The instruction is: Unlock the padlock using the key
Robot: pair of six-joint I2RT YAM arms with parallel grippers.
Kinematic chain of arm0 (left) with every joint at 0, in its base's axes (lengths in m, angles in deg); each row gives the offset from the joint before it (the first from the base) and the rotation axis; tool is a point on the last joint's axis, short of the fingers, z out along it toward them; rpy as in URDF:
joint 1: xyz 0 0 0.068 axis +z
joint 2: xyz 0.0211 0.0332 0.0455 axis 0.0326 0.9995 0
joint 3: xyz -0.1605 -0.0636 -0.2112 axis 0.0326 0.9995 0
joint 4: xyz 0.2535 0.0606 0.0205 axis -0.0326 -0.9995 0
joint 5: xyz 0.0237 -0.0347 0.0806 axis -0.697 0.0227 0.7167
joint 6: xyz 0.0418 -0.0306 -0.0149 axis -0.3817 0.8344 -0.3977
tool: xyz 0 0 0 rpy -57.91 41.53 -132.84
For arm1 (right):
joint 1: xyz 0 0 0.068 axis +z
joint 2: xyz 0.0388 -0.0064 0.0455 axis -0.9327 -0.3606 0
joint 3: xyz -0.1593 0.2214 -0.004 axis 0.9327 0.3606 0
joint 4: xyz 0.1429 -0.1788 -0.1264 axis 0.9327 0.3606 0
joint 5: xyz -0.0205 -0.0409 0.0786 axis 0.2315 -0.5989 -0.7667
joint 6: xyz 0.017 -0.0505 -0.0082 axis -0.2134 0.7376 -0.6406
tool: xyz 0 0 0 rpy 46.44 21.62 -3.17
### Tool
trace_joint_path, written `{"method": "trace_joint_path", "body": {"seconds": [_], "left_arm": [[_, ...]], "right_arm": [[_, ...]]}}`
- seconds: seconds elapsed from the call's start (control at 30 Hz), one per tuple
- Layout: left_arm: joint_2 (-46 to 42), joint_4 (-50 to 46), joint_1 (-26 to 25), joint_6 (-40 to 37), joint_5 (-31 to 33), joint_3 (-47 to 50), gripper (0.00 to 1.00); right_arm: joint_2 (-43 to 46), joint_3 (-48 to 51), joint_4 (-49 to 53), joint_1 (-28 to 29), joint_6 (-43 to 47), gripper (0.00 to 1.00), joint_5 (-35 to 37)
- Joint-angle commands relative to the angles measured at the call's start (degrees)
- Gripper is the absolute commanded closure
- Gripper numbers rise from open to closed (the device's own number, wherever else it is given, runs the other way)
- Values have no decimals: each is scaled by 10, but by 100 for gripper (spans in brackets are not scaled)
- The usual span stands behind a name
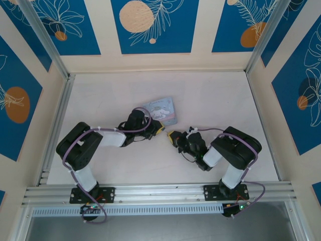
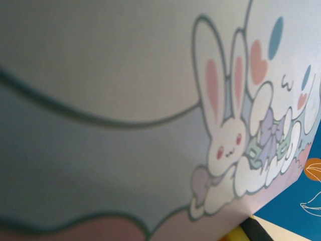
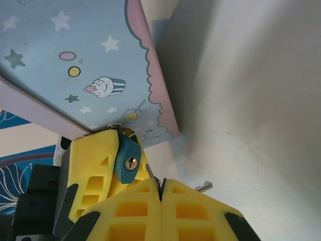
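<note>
The right gripper (image 3: 161, 185) is pressing its yellow fingers fully together, pinching the key (image 3: 203, 187), whose silvery end is protruding beside the seam. Just beside it, the left gripper (image 1: 159, 129) is clamping narrowly on the padlock (image 3: 128, 160), with the keyhole facing the right wrist camera. The padlock is held up in front of the light blue printed tin (image 1: 163, 109), between the fingers of the left gripper. Both arms are meeting mid-table above the pale tabletop (image 1: 215, 95). Aluminium rails (image 1: 160, 193) are framing the surface, and cream walls (image 1: 204, 30) carrying blue leaf-printed panels (image 1: 153, 25) are enclosing it
</note>
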Motion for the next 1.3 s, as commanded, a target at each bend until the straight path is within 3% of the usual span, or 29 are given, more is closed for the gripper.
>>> {"method": "trace_joint_path", "body": {"seconds": [0.0,1.27], "left_arm": [[-4,18,4,16,-2,-16,100],[-2,2,4,4,-6,-25,100]], "right_arm": [[0,4,-21,6,-9,100,33],[-3,-23,-8,7,-2,100,36]]}}
